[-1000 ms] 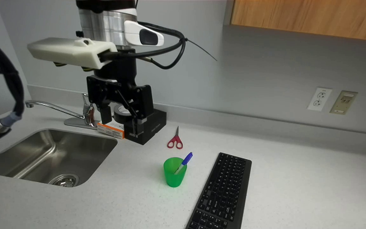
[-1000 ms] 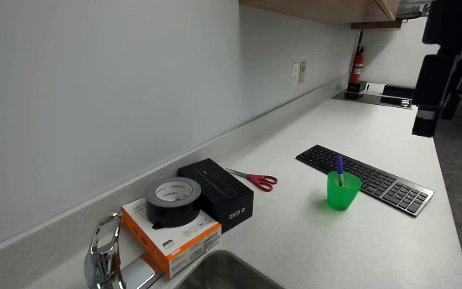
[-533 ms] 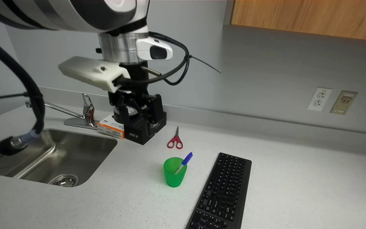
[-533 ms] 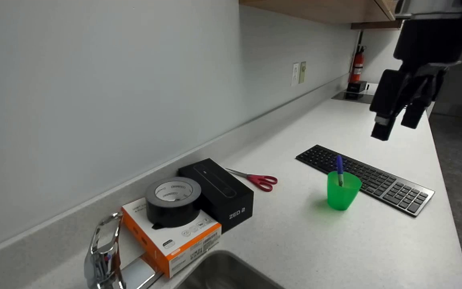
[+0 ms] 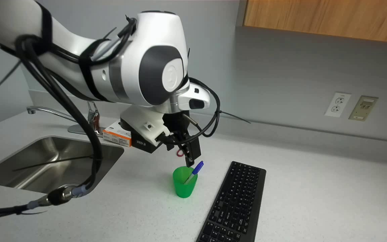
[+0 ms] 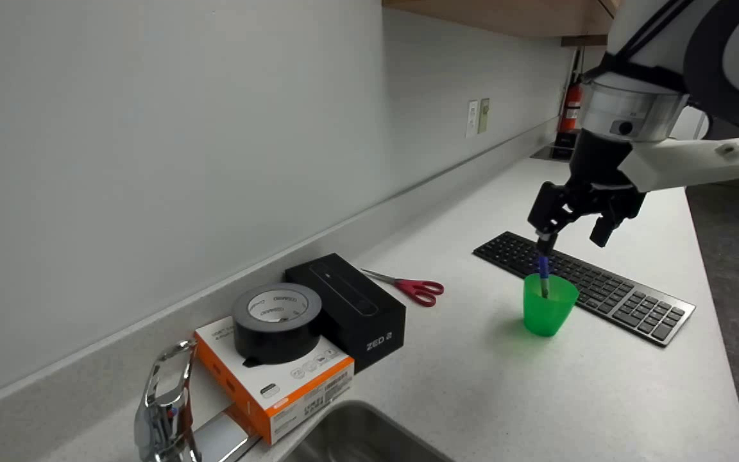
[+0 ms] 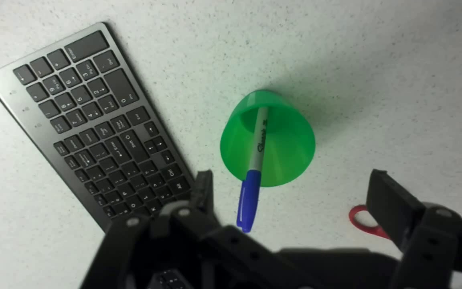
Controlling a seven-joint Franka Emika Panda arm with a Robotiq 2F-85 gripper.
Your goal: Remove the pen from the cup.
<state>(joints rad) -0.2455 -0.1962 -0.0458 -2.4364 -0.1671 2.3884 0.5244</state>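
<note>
The bright green cup [image 5: 182, 189] stands upright on the counter and also shows in an exterior view [image 6: 548, 316] and the wrist view [image 7: 289, 158]. The pen [image 7: 250, 196], with a grey barrel and blue cap, leans in the cup, cap up past the rim; it also shows in both exterior views [image 5: 198, 167] [image 6: 543, 267]. My gripper [image 7: 292, 174] is open and empty, close above the cup in both exterior views [image 5: 180, 156] [image 6: 571, 244]. In the wrist view the pen's cap appears between the fingers, nearer the left one. No finger visibly grips it.
A black keyboard [image 5: 235, 201] lies beside the cup. Red-handled scissors [image 6: 419, 290] lie toward the wall. A black box [image 6: 350, 301], an orange-white box [image 6: 280, 385] and a tape roll [image 6: 278, 330] stand by the faucet [image 6: 167, 410]. A sink [image 5: 45, 161] is sunk in the counter.
The arm and gripper have come down and across from high up to close above the cup, with the wrist tilted. The cup, pen and other objects have not moved.
</note>
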